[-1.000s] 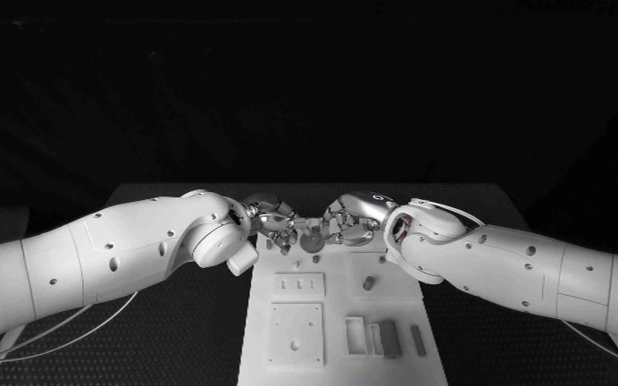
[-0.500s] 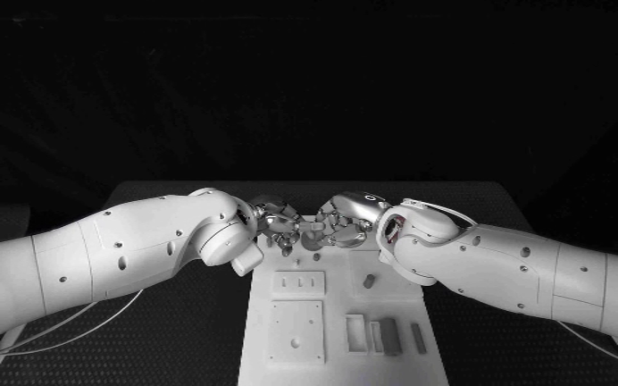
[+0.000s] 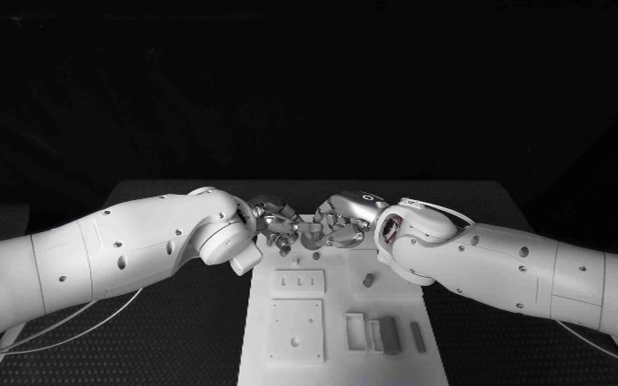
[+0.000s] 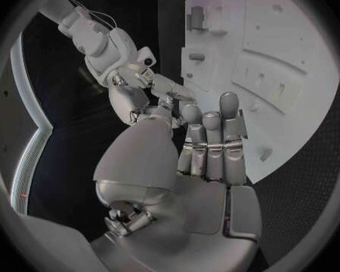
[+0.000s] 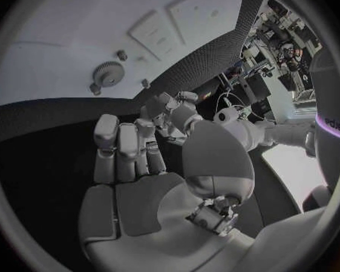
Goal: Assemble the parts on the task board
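While the two arms are reaching in from the sides of the head view, the left hand (image 3: 274,222) and the right hand (image 3: 338,222) are meeting at the far end of the task board (image 3: 338,350), at about twelve o'clock from its middle. The left hand is lying with its fingers (image 4: 215,140) stretched straight and side by side in the left wrist view, nothing showing in its palm; whether its thumb is pinching something against the other hand I cannot tell. The right hand's fingers (image 5: 123,145) are likewise lying straight and close together in its wrist view, thumb raised, fingertips touching or nearly touching the left hand; whether anything is being held between them I cannot tell.

On the board, a small part (image 3: 369,281) is standing at about two o'clock from the centre, and three slim parts (image 3: 387,335) are lying side by side at about four o'clock. A toothed gear (image 5: 109,74) is sitting on the board near its far edge.
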